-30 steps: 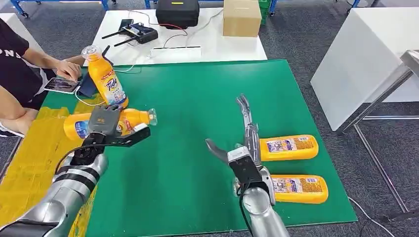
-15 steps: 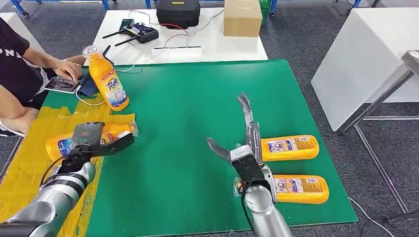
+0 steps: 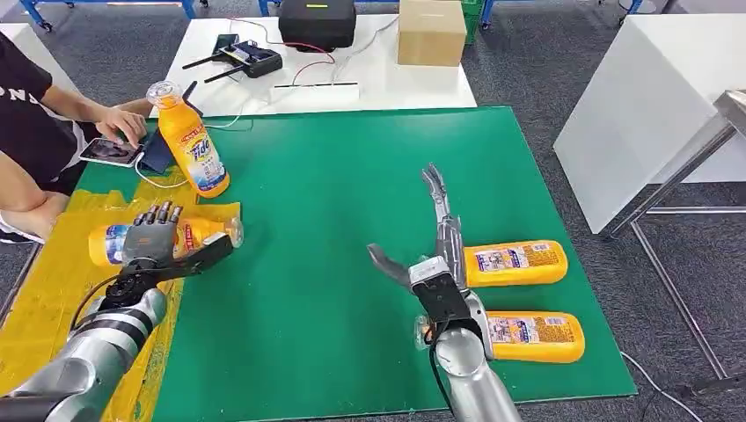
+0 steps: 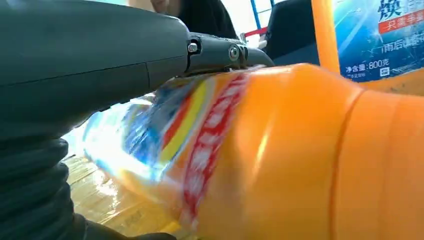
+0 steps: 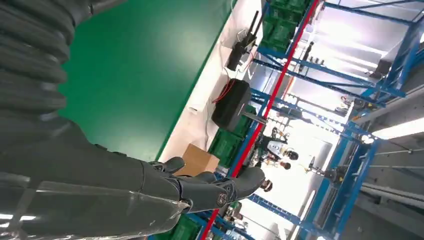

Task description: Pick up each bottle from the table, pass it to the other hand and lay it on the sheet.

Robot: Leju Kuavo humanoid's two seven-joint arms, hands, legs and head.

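Left hand: fingers releasing lying bottle mid-body; smooth, rigid, likely slippery.
Right hand: fingers released, splayed, beside label-up bottles.

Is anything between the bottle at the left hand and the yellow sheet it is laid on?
Nothing visible is in the way. The left hand is releasing the bottle on its side at the yellow sheet. An upright bottle stands just beyond it, apart.

You have a cardboard box and a black case on the white table beyond the green mat. A black controller lies near them, and a person sits at the mat's far left corner, hand on a phone.
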